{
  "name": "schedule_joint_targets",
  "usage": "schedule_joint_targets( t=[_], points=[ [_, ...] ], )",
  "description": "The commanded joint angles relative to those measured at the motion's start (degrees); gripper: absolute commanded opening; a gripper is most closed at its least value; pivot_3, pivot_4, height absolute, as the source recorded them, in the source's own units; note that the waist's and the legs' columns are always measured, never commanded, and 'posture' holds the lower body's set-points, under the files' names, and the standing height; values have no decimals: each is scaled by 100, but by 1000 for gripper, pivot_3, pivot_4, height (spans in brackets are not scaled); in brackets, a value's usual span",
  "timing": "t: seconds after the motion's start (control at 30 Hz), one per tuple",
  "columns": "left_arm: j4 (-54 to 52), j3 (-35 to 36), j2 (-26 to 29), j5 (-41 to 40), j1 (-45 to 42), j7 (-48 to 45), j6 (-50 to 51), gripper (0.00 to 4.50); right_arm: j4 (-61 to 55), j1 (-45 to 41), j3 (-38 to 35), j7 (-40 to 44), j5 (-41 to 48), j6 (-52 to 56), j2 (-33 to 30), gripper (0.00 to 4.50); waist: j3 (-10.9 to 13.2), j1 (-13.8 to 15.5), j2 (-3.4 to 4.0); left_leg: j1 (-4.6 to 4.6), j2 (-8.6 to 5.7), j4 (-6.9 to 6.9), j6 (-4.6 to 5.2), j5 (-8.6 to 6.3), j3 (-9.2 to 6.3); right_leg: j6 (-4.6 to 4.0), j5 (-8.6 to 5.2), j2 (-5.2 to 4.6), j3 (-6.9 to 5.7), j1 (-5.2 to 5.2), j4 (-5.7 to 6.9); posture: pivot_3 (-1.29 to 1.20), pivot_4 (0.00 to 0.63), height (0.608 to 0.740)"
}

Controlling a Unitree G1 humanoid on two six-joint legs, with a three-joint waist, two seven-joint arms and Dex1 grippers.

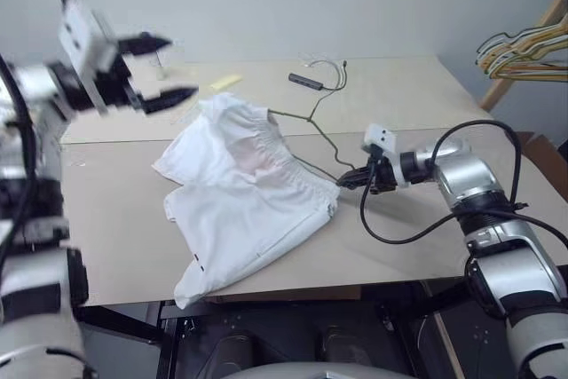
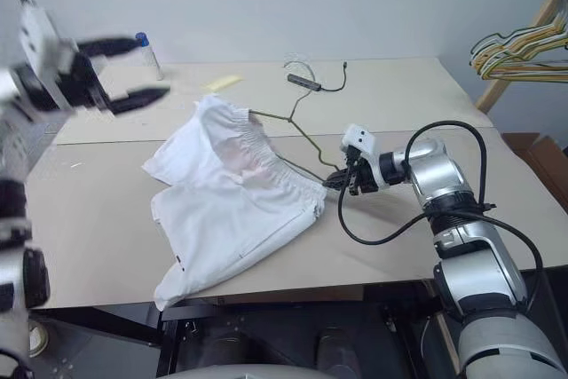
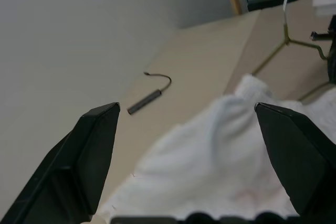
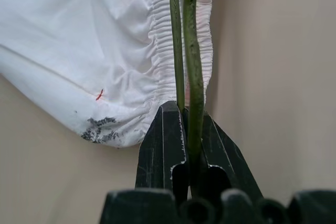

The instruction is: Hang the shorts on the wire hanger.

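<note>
The white shorts (image 1: 240, 193) lie crumpled in the middle of the table, their gathered waistband toward the right. The olive wire hanger (image 1: 312, 122) is held up off the table, its far end reaching into the waistband, its hook pointing to the table's back. My right gripper (image 1: 348, 180) is shut on the hanger's near corner, right at the waistband's edge; the right wrist view shows two wires (image 4: 193, 51) running up from the closed gripper (image 4: 184, 113) over the elastic. My left gripper (image 1: 164, 68) hangs open in the air above the shorts' back left side, nothing between its fingers (image 3: 94, 145).
A black stick with a thin cable (image 1: 306, 82) and a yellow slip (image 1: 226, 82) lie near the table's back edge. A small tube with a blue cap (image 2: 148, 55) stands at the back left. A bunch of coloured hangers (image 1: 524, 51) hangs off a wooden rack on the right.
</note>
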Motion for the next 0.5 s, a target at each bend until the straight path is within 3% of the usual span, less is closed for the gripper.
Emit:
schedule_joint_targets(
  t=[0.03,0.17,0.33,0.5],
  points=[
    [826,-404,-57,228,-588,-1063,-512,4475,-462,-192,-19,-7,-241,-267,-36,0,0,-2,0,-2,0,0,0,0,1,0,0,0,-1,-1,0,77,0,740],
    [1574,-1030,-232,563,-1064,-1703,-905,4475,-703,-333,80,-18,-440,-27,56,0,0,-13,0,-8,3,11,6,-3,4,2,-1,2,0,-4,-1,68,0,740],
    [2084,-1811,-297,713,-1278,-1793,-1319,4475,-928,-338,178,14,-657,82,96,0,1,-50,0,-28,7,17,12,-6,-1,2,0,3,-2,-16,12,57,0,740],
    [2701,-2030,-650,957,-1578,-1793,-1463,4475,-1224,-340,265,175,-710,335,61,0,1,-72,-1,-44,7,32,36,-21,-9,6,2,2,-9,-19,11,48,0,740]
  ],
)
